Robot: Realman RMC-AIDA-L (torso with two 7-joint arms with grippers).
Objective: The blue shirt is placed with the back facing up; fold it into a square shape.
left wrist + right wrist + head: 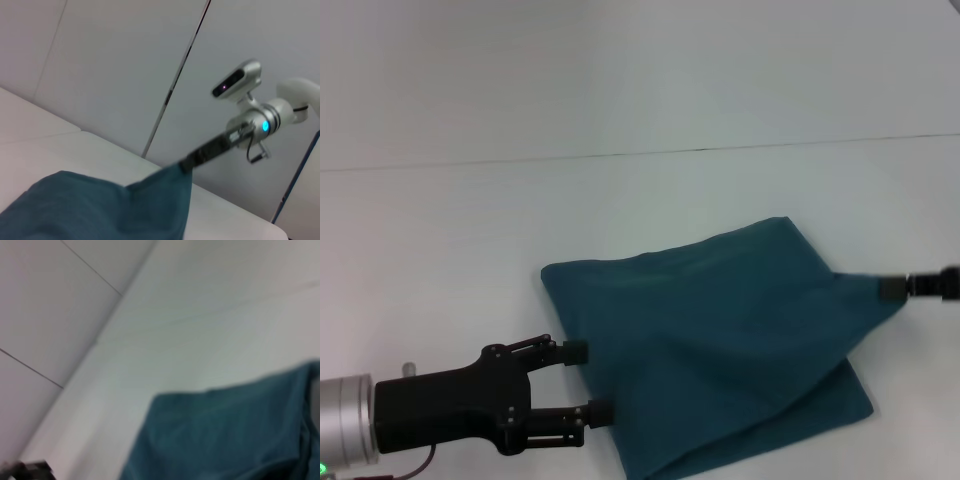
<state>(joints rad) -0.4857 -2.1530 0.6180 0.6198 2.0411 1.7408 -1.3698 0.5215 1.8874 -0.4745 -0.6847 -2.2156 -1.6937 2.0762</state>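
the white table [440, 230] is spread under both arms. the blue shirt [720, 340], already folded over, is lain between the grippers. its left edge is just beside the left gripper [582, 382], fingers held apart. its right corner is clamped by the right gripper [892, 288].

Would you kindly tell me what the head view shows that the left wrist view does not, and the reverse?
Only the head view shows the left claw, open just off the near-left edge of the blue shirt, and the shirt's whole folded outline on the white table. Only the left wrist view shows the right arm's wrist camera, its glowing blue light, and the panelled wall behind. Both show the right claw shut on the shirt's right corner, pulling it to a point.
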